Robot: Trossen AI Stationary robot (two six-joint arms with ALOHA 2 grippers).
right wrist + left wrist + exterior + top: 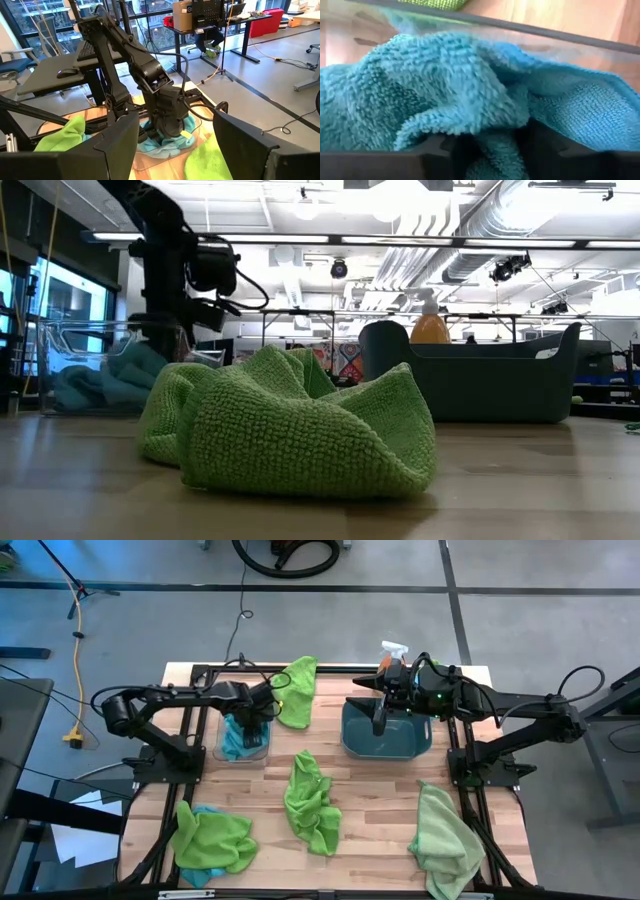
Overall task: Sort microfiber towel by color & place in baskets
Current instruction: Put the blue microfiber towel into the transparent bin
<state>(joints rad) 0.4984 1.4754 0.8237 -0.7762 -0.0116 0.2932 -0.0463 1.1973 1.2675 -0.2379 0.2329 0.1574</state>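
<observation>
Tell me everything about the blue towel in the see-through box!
The blue towel is fluffy, looped microfiber, teal-blue, bunched in soft folds. It sits inside the clear bin at the table's left-back part, filling much of it and showing through the wall. The left gripper reaches down into the bin, its dark fingers pressed among the folds, one fold lying between them. A green towel lies just right of the bin, towards the back.

Bare tabletop [375, 795] lies open between the centre green towel [312, 802] and the pale towel [445, 838] at 4 o'clock. The clear bin [243, 738] at 10 o'clock is blocked by the left gripper [249, 722] and a blue towel [470, 85]. The tub [386, 732] at 1 o'clock sits under the right gripper [380, 722], with a spray bottle [392, 650] behind it.
</observation>
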